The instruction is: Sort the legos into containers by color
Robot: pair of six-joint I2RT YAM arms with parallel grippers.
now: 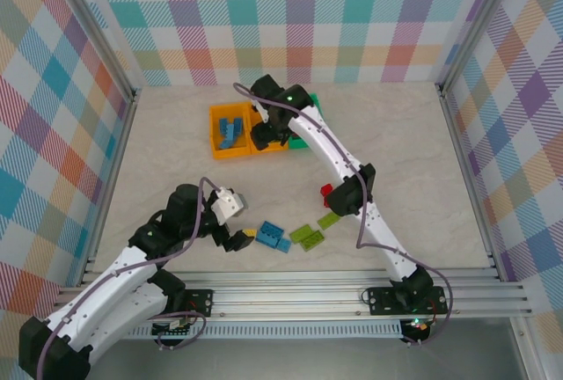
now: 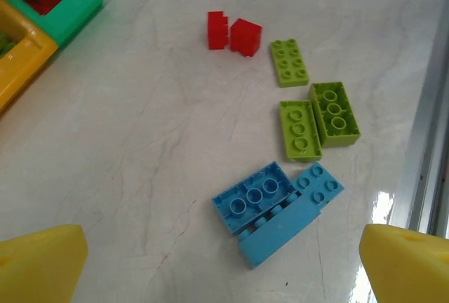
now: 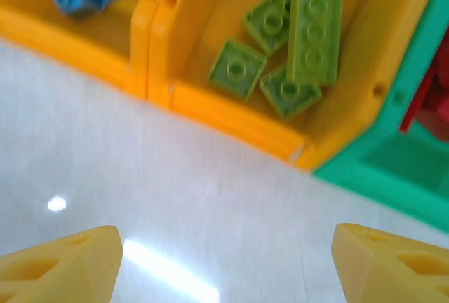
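Legos [image 2: 256,198] loose on table [image 2: 140,142] | left fingers [image 2: 42,264] apart, empty | right fingers [image 3: 393,261] apart, empty, by containers [image 3: 231,124]

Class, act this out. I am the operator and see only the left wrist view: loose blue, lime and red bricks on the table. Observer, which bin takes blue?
Observer: The left orange bin already holds blue bricks.
Operator: And lime?
Observer: The middle orange bin holds lime bricks.
Operator: Is the other arm in my way?
Observer: The right fingers are open and hold nothing, over bare table just in front of that middle bin.
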